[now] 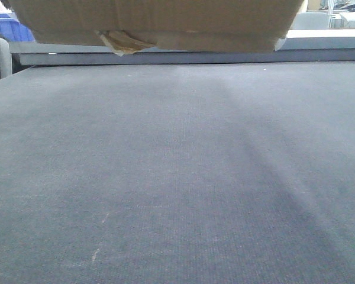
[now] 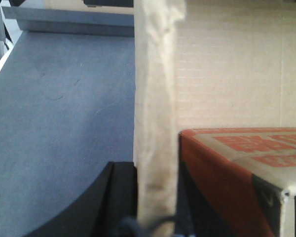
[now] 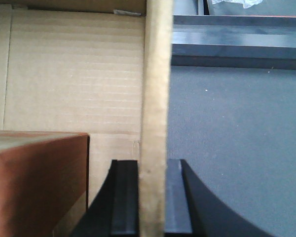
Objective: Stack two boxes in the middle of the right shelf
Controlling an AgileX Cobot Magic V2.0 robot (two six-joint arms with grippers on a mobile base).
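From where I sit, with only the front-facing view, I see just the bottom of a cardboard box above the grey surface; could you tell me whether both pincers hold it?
Observer: Yes; the left pincer is shut on one wall of the box.
Operator: And the right one, please?
Observer: The right pincer is shut on the opposite wall.
Operator: Is the box empty?
Observer: No, an orange-red printed carton lies inside.

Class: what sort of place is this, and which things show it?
Probably a storeroom or warehouse-like workspace: a corrugated cardboard box, a blue plastic bin behind it, and a broad dark grey worktop.
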